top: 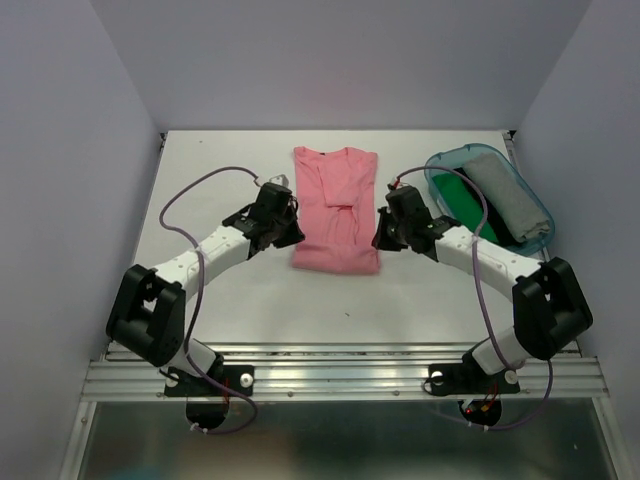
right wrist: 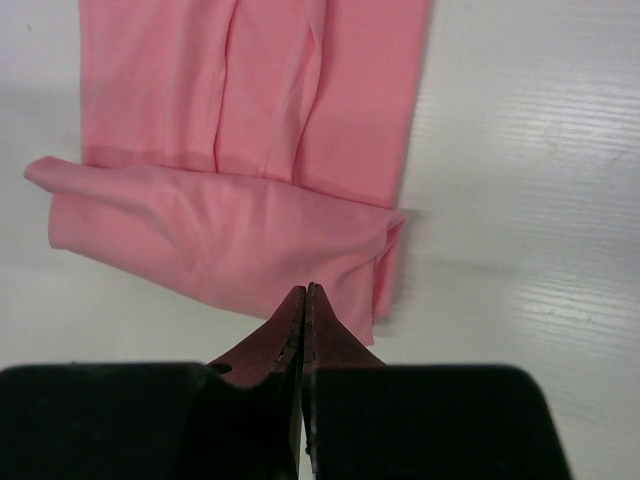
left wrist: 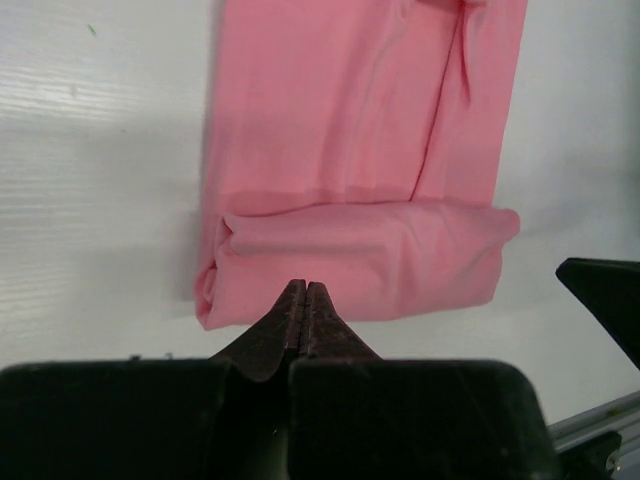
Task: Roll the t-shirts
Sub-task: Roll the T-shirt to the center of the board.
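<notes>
One salmon-pink t-shirt (top: pixel 335 210) lies at mid-worktop, folded into a long strip with the collar at the far end; its near hem is turned over into a first low roll, visible in both wrist views; left tool (left wrist: pixel 304 300) clenched, tips pressed together at the roll's near edge, no cloth between them; right tool (right wrist: pixel 305 300) likewise clenched and empty at the roll's other end; teal tub (top: pixel 440 170) stands to the right, holding a green cloth piece (top: pixel 460 198) and a grey cloth piece (top: pixel 505 200); worktop (top: pixel 220 290) white.
</notes>
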